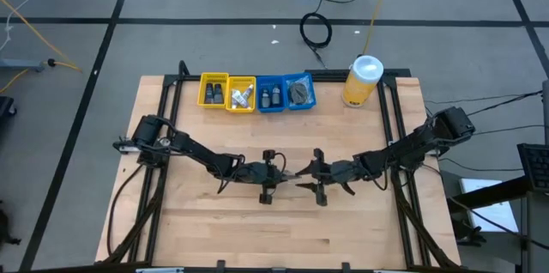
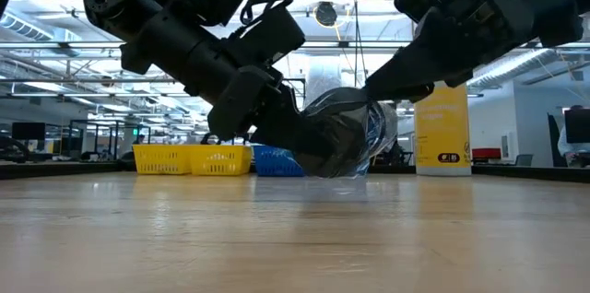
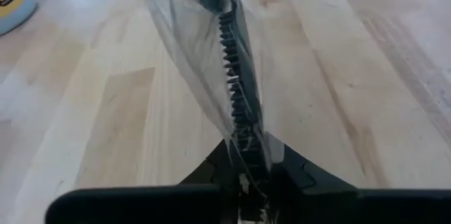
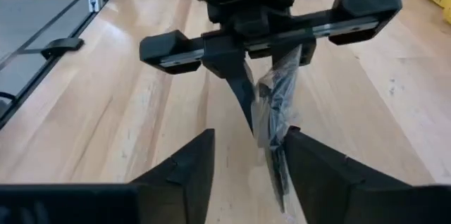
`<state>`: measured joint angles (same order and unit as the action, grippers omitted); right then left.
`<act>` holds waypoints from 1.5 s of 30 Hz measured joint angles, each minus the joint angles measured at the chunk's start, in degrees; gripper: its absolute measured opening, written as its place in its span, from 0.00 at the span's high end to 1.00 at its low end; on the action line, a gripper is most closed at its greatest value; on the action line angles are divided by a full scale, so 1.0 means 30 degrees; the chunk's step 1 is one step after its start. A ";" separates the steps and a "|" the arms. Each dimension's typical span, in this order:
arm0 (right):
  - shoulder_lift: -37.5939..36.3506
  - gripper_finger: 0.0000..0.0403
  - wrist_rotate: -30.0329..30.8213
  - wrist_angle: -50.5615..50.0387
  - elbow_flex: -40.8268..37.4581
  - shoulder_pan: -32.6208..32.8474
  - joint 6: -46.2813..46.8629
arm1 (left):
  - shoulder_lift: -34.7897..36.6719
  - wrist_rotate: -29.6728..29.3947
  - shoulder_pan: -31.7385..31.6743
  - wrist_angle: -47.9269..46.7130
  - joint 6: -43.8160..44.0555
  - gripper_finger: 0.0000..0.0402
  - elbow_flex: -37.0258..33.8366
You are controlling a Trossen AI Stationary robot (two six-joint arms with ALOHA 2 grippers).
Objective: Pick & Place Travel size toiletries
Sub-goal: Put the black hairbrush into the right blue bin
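Left gripper [image 1: 283, 172] jaws clamped on clear plastic bag [image 3: 211, 62], mid-table in front of the blue bins [image 1: 285, 94]. Right gripper [image 4: 246, 164] jaws apart around the bag's other end, one finger touching.

Wooden table [image 1: 214, 230]; 2 yellow bins [image 1: 227, 93], 2 blue bins [image 1: 286, 93] in row; yellow canister [image 1: 362, 81] beside.

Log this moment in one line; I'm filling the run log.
left end effector: shut on clear bag | right end effector: open at bag | bins: filled
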<state>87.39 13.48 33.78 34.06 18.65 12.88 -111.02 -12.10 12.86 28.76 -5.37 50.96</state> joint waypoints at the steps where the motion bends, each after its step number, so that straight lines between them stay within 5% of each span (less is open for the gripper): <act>1: 0.0024 0.61 0.0011 -0.0002 0.0000 0.0000 -0.0009 | 0.0000 0.0000 0.0000 0.0124 0.0023 0.90 0.0000; 14: 0.0277 0.73 0.0058 -0.0112 0.0000 -0.0211 -0.0161 | 0.0000 -0.0007 -0.0007 0.0654 0.0103 0.87 -0.0007; 22: 0.0277 0.91 0.1066 -0.0259 0.0000 -0.0188 -0.1087 | 0.0000 0.0063 0.0000 0.0741 0.0515 0.86 -0.0007; 33: 0.0277 0.99 0.1151 -0.1213 0.0000 -0.0029 -0.2017 | 0.1291 0.0532 -0.0007 -0.0261 0.0559 0.54 -0.0007; 37: 0.0211 0.99 0.3133 -0.1206 0.0000 0.0568 -0.3164 | 0.3841 -0.0116 0.0007 -0.4170 0.1474 0.42 -0.0006; 45: -0.1084 1.00 0.9957 -0.0879 0.0022 -0.0678 -0.7266 | 0.7326 -0.5534 0.0120 -1.0858 0.4525 0.33 -0.0793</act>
<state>84.14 43.35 31.14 34.13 16.62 -8.91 -89.05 -28.70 13.22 -3.81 8.20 48.58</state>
